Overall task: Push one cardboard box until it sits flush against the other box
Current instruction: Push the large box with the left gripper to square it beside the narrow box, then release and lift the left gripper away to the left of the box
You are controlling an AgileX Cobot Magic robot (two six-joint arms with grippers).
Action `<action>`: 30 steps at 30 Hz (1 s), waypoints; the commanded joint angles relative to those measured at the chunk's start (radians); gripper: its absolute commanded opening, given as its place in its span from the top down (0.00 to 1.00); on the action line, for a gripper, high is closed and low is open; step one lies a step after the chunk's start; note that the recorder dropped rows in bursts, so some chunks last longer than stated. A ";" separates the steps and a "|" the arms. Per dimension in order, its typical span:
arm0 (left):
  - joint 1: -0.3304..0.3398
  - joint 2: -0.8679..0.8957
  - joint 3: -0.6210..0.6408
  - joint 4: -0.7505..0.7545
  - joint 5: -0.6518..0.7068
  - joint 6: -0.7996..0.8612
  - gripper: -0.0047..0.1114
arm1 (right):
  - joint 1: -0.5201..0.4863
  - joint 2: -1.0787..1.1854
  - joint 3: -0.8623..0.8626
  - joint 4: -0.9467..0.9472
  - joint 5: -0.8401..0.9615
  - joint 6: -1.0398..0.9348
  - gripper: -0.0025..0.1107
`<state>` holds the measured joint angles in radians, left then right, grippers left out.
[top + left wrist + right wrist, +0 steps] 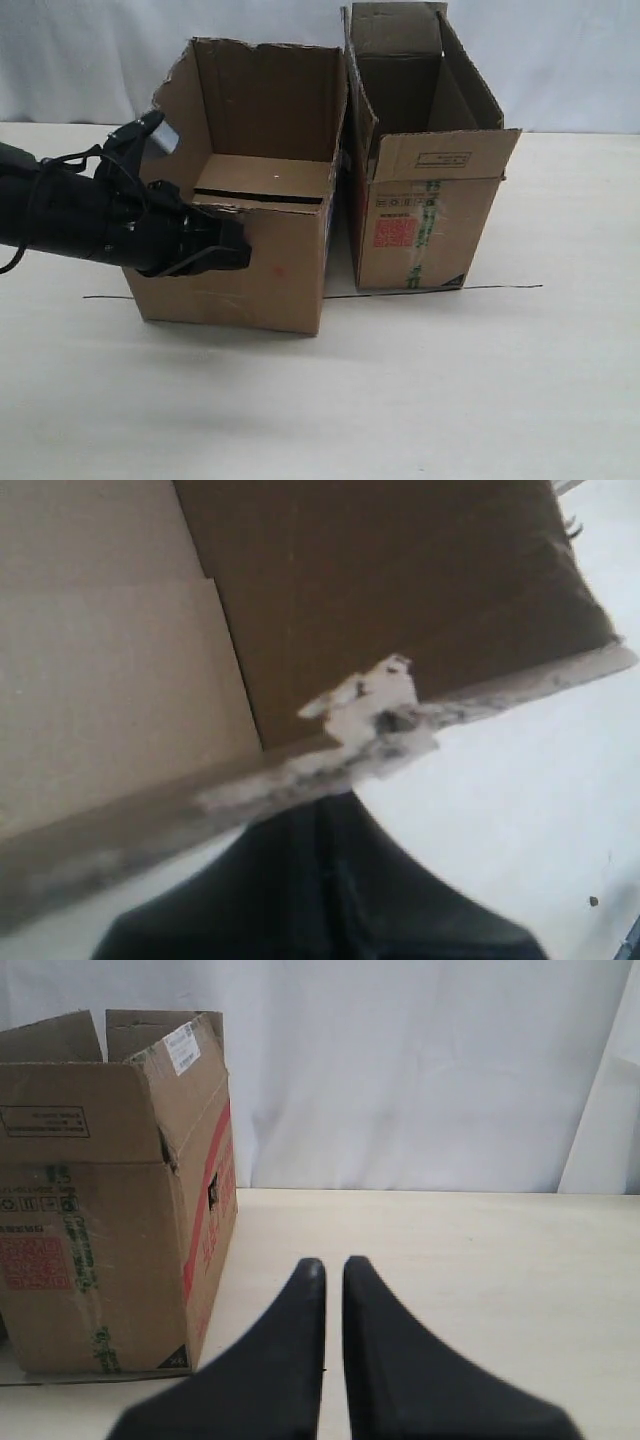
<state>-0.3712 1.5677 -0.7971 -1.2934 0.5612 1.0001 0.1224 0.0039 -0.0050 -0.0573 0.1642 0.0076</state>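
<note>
Soft, even, bright light fills every view; in the exterior view the cardboard box point(250, 270) casts only a faint shadow toward six o'clock. The left wrist view is badly blurred, its dark foreground mass, probably the left gripper point(335, 810), out of focus

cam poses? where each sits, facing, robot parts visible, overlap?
Exterior: off-arm, facing the cardboard box and other box front-on, slightly downward; left arm and left end effector show.
Left wrist: arm-mounted, close on the cardboard box's torn rim; left end effector tip shows.
Right wrist: arm-mounted, low, looking across the table; right end effector shows.
Shared: exterior and right wrist both see the other box.
</note>
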 commanded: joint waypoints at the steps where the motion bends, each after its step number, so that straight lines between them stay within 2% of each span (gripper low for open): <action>1: -0.003 0.064 -0.058 -0.028 -0.021 0.024 0.96 | -0.007 -0.004 0.005 -0.010 0.005 0.005 0.93; 12: -0.003 0.143 -0.173 -0.039 -0.043 0.028 0.96 | -0.007 -0.004 0.005 -0.010 0.005 0.005 0.93; 19: -0.003 0.177 -0.194 -0.124 -0.039 0.043 0.96 | -0.007 -0.004 0.005 -0.010 0.005 0.005 0.93; 26: -0.001 0.162 -0.194 -0.108 0.063 0.052 0.96 | -0.007 -0.004 0.005 -0.010 0.005 0.005 0.93; 30: 0.054 0.017 -0.194 -0.076 0.144 0.041 0.96 | -0.007 -0.004 0.005 -0.010 0.005 0.005 0.93</action>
<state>-0.3429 1.6675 -0.9828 -1.3810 0.6619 1.0444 0.1224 0.0039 -0.0050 -0.0573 0.1642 0.0076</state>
